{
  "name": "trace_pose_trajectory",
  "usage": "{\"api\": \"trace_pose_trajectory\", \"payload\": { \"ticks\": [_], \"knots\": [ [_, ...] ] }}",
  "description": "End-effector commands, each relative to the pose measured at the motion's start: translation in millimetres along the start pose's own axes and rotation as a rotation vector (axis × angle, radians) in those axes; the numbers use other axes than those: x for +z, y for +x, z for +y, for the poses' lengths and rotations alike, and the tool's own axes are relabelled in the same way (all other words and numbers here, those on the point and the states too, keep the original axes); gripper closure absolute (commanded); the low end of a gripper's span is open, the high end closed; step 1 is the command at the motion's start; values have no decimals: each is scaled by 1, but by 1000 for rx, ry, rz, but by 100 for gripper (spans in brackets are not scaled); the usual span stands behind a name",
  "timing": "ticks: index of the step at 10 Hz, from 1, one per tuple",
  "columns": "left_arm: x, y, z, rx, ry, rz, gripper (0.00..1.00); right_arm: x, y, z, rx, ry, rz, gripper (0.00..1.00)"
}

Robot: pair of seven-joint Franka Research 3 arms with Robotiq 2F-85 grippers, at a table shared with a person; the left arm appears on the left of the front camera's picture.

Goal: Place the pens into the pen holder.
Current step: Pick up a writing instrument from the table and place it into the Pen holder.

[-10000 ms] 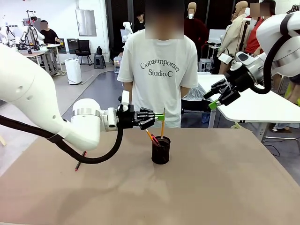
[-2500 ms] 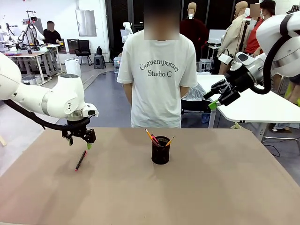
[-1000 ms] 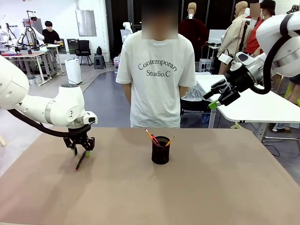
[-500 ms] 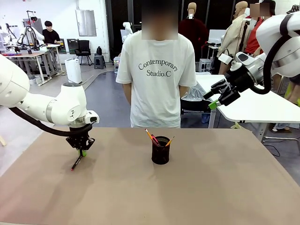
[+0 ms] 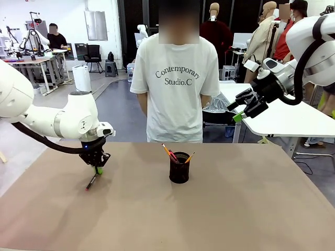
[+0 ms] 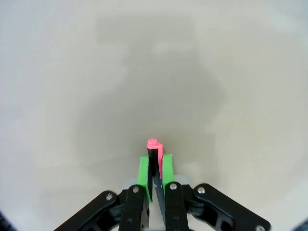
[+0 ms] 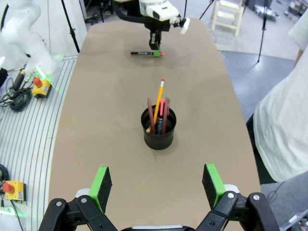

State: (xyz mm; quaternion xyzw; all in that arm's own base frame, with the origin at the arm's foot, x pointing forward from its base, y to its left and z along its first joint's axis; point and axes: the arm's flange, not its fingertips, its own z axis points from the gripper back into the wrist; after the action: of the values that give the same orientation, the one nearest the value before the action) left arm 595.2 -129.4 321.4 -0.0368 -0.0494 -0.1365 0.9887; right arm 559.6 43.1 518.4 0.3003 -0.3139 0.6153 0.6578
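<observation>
left gripper (image 5: 97,168) clamped on red pen (image 5: 92,180) low over table (image 5: 220,209), right gripper (image 7: 156,185) wide open up high, pen holder (image 5: 179,167) mid-table with pens inside

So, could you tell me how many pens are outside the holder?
1: the red pen, clamped in the left claw at the table; others stand in the pen holder.

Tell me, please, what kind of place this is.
Most likely a robotics laboratory or data-collection workshop. In the front view, the person stands at the brown table, other workbenches stand behind, and the right wrist view shows emergency-stop boxes and cables on the ribbed metal surface beside the brown table top.
</observation>
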Motion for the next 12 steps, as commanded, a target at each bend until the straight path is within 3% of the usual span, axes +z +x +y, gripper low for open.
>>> {"api": "trace_pose_trajectory", "payload": {
  "ticks": [1, 3, 6, 7, 8, 10, 12],
  "knots": [
    [22, -8, 11, -66, -255, -103, 100, 0, 2, 0, 3, 0, 1, 0],
    [44, -2, 12, -118, -407, -213, 100, 0, 2, 0, 3, 0, 1, 0],
    [76, 5, 14, -302, -765, -512, 100, 0, 2, 0, 3, 0, 1, 0],
    [79, 6, 15, -327, -833, -605, 100, 0, 2, 0, 3, 0, 1, 0],
    [84, 3, 13, -440, -881, -773, 100, 0, 2, 0, 3, 0, 1, 0],
    [92, -7, 3, -629, -841, -999, 100, 0, 2, 0, 3, 0, 1, 0],
    [100, -17, -10, -788, -783, -1138, 100, 0, 2, 0, 3, 0, 1, 0]
  ]
}}
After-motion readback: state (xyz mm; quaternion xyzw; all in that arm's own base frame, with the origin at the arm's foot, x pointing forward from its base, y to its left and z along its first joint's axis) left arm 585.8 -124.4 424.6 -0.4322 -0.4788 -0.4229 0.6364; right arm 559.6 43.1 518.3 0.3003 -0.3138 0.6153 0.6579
